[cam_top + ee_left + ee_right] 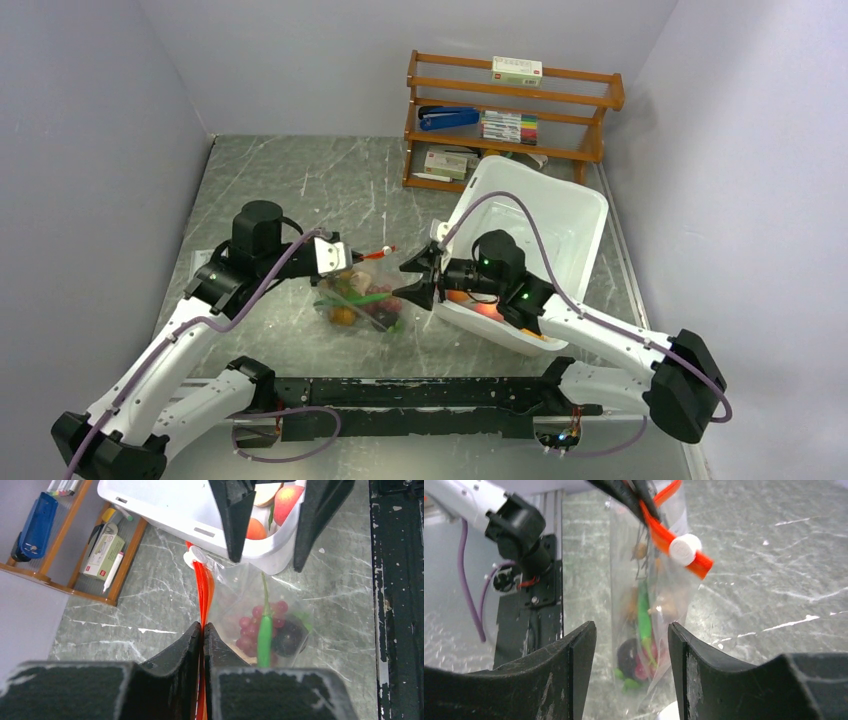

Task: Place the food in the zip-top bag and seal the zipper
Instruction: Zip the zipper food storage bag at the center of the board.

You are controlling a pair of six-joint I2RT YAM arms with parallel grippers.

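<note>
With food (pixel 250 625) already inside the zip-top bag (pixel 362 300) at centre frame, your left gripper (pixel 202 630) pinches the zipper (pixel 204 587) while your right gripper (pixel 631 630) hangs open beside it; sealing seems unfinished.

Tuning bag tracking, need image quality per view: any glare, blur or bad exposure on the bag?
Top external: even light, zip-top bag small but sharp. Left wrist: zipper crisp, left gripper dark, little detail. Right wrist: bag contents soft, table evenly exposed.
</note>
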